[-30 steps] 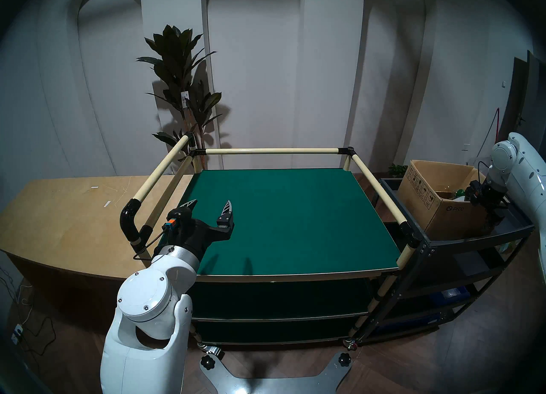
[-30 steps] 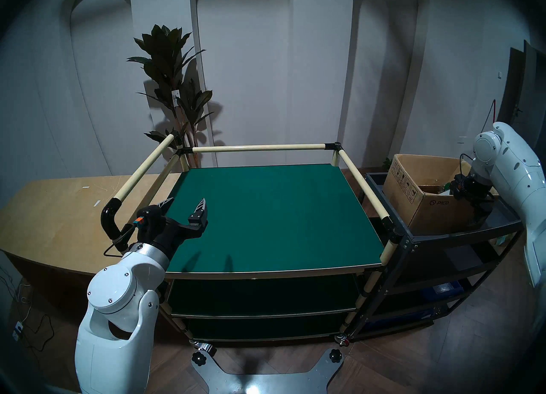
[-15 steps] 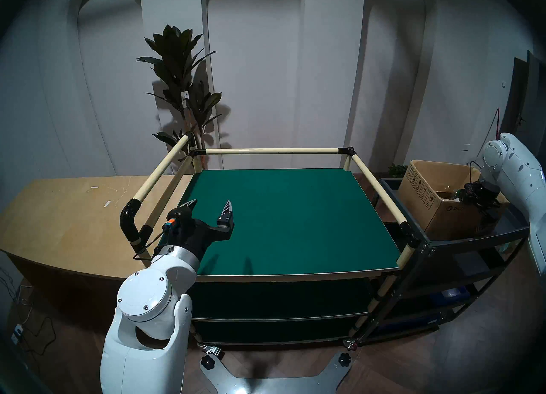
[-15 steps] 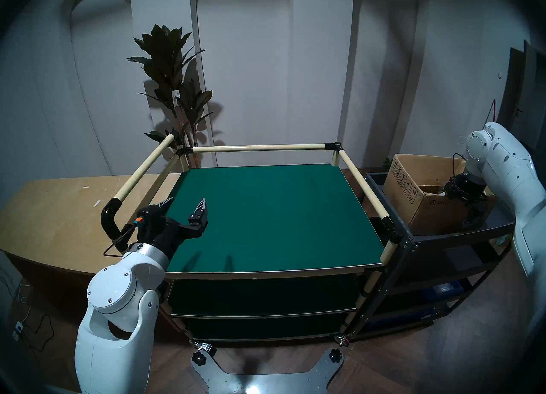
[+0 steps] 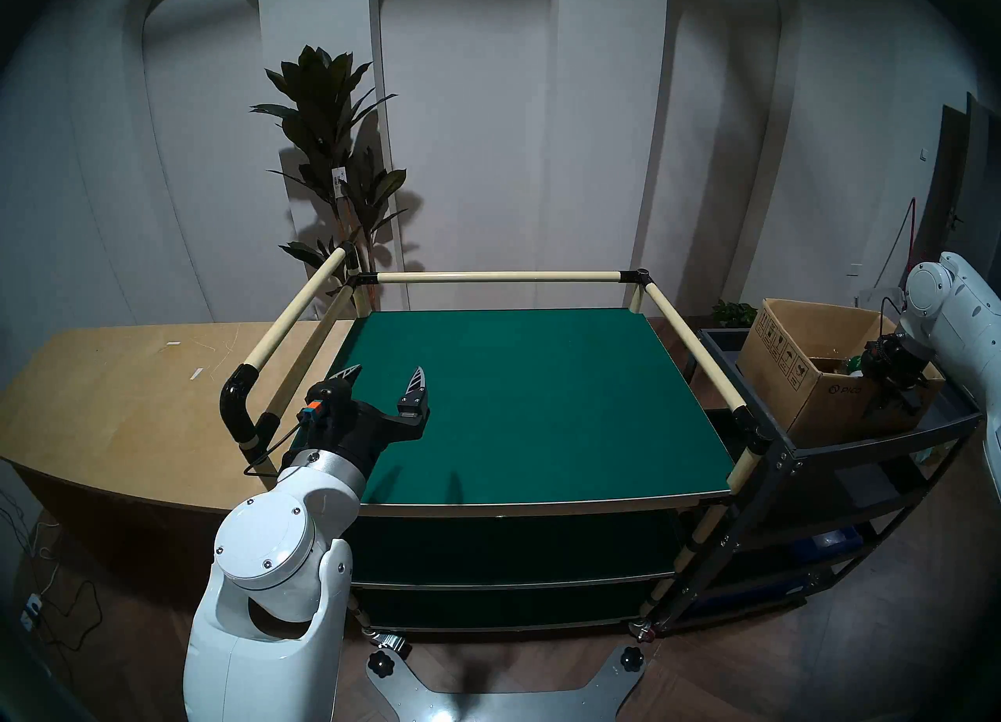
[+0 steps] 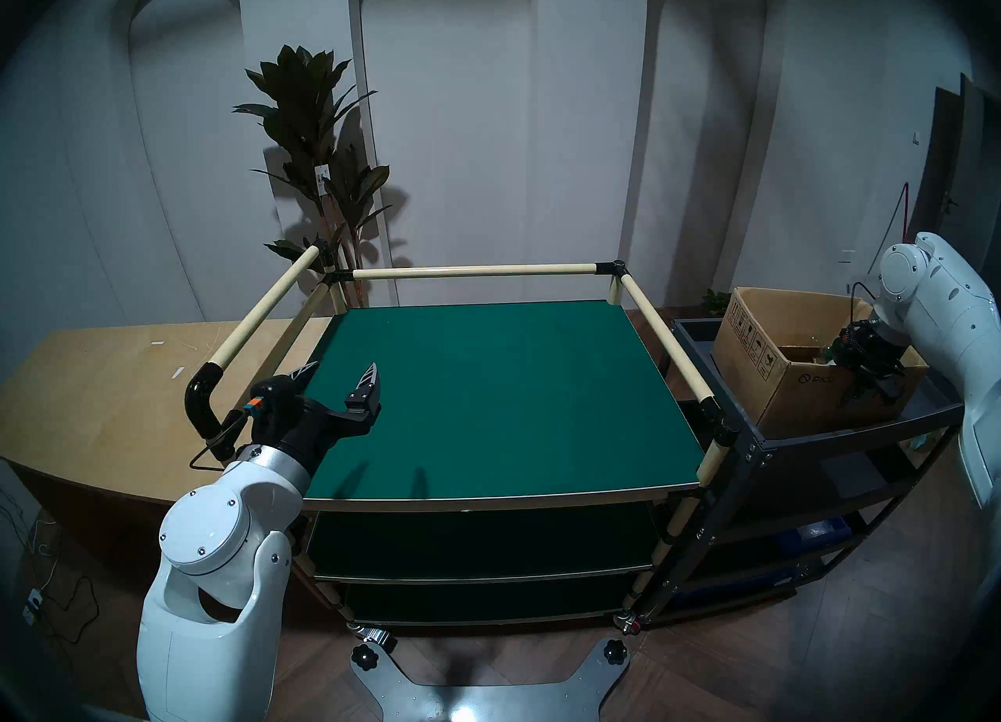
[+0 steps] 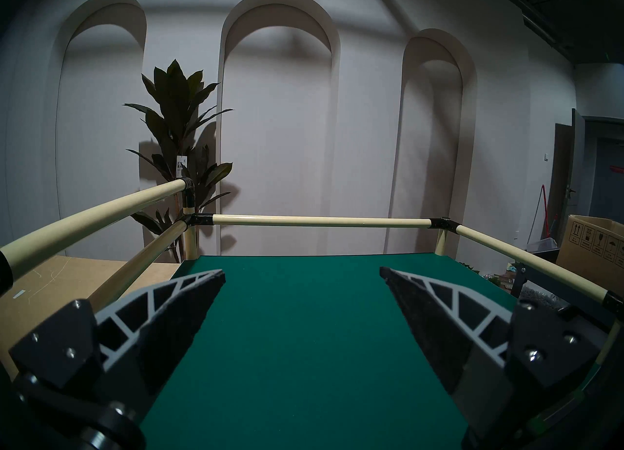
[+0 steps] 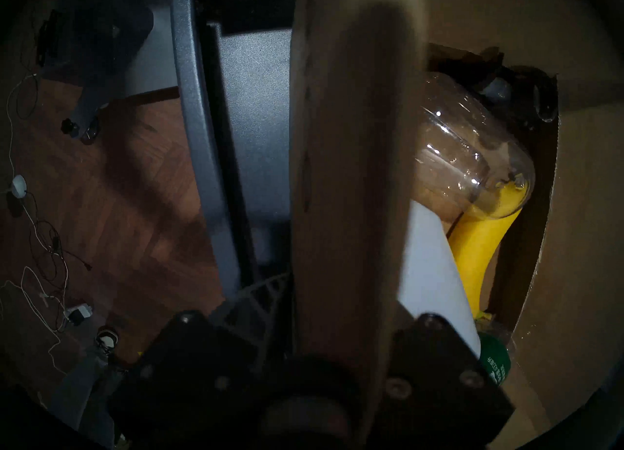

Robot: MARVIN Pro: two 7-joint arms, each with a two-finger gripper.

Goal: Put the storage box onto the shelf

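The storage box, open brown cardboard with a PICO logo, stands on the top tray of the black cart; it also shows in the other head view and at the left wrist view's right edge. My right gripper straddles the box's near right wall, and that wall runs up between its fingers, which are shut on it. The shelf has green boards and cream rails. My left gripper hangs open and empty over the top board's left side.
The black metal cart abuts the shelf's right side. Inside the box lie a clear bottle, a banana and a green-labelled thing. A wooden counter stands on the left and a tall plant behind it.
The right arm swung a little left, then back right. The box, held by its wall, has shifted slightly to the right on the black cart. The left arm has not moved.
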